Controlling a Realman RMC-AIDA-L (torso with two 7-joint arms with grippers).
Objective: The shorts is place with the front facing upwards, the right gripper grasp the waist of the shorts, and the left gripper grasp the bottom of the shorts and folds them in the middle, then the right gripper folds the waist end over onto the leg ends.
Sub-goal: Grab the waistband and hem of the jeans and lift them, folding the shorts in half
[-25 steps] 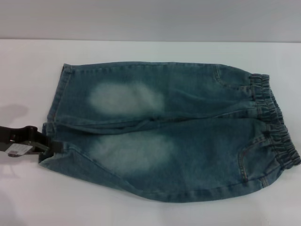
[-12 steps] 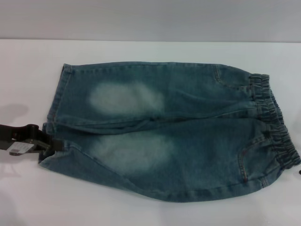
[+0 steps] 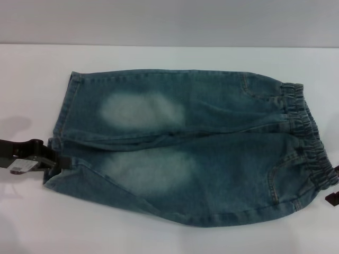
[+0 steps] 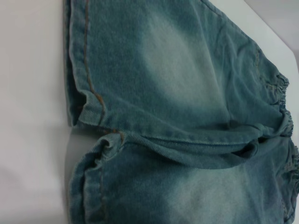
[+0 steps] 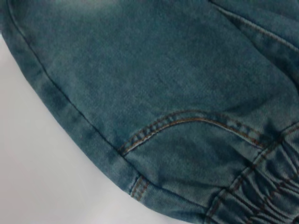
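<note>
The shorts (image 3: 180, 148) lie flat, front up, on the white table (image 3: 32, 79), with pale faded patches on both thighs. The gathered waist (image 3: 310, 137) is on the right. The bottom of the shorts, the two leg hems (image 3: 63, 114), is on the left. My left gripper (image 3: 58, 161) sits low at the near leg's hem, touching its edge. My right gripper (image 3: 333, 198) just shows as a dark tip at the right edge, beside the near end of the waist. The left wrist view shows both hems (image 4: 77, 93). The right wrist view shows the waistband (image 5: 261, 191) and a curved pocket seam (image 5: 187, 119).
White table surface (image 3: 159, 241) surrounds the shorts on all sides. A grey wall (image 3: 169, 21) rises behind the table's far edge.
My right gripper has come into view at the right edge near the waist. My left gripper has barely shifted at the hem. The shorts have not moved.
</note>
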